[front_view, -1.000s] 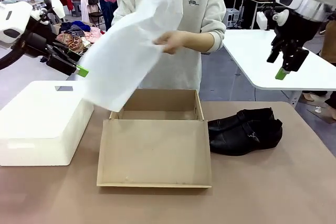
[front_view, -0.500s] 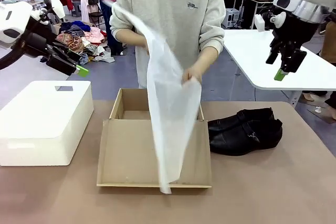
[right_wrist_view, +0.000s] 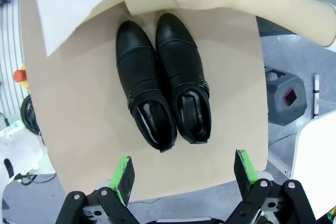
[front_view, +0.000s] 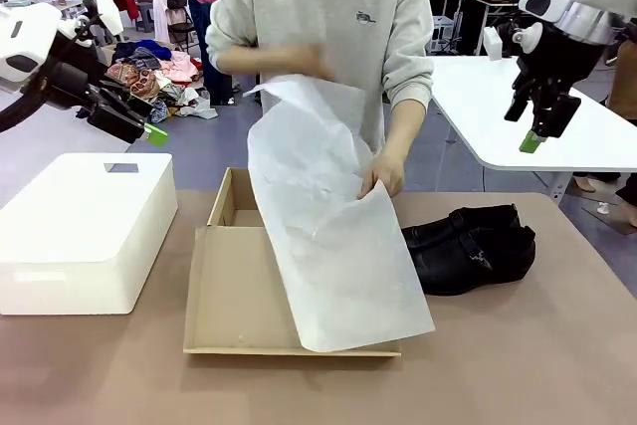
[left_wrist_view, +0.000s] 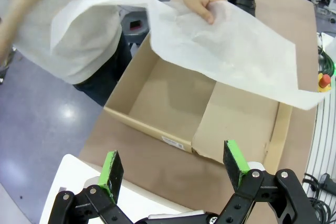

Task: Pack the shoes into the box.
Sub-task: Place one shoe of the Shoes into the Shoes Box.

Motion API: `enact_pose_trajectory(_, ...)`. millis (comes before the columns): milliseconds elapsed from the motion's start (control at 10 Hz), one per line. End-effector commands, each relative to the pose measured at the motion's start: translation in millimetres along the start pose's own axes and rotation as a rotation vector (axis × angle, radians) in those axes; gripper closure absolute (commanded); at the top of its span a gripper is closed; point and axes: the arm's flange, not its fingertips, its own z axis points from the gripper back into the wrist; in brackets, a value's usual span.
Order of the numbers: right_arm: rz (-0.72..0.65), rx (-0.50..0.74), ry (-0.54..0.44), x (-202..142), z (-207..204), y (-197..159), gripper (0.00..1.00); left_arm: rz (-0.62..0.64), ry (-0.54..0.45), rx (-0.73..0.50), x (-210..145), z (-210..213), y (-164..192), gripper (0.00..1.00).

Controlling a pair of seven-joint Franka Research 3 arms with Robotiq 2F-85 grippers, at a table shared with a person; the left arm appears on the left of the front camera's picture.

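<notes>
The tan box (front_view: 237,291) sits mid-table with its flap lid (front_view: 231,318) folded flat toward the robot, the flap's front edge well short of the table (front_view: 518,370) edge, with bare tabletop in front of it. A sheet of tissue paper (front_view: 333,241) drapes over the box's right half and right wall, its lower corner reaching past the flap's right edge, just beside the toes of the shoes (front_view: 476,251). One person's hand (front_view: 383,174) pinches the sheet above the box's far right corner. The shoes lie side by side on the table just right of the box, toes toward it, with open table beyond their heels. A white plastic box (front_view: 80,231) stands near the box's left wall. The left gripper (left_wrist_view: 172,165) hovers high above the white plastic box, jaws spread wide and empty. The right gripper (right_wrist_view: 185,170) hangs well above the shoes, also spread wide and empty.
</notes>
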Motion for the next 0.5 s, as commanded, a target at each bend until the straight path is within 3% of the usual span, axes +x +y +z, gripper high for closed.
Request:
enact_pose_trajectory(0, 0.006, -0.013, -0.019, -2, -14, -26, 0.0, -0.015, -0.013, -0.012, -1, 1, 3, 0.0)
enact_pose_trajectory(400, 0.107, -0.012, 0.035, -4, -58, -57, 0.0, -0.015, -0.013, -0.012, -1, 1, 3, 0.0)
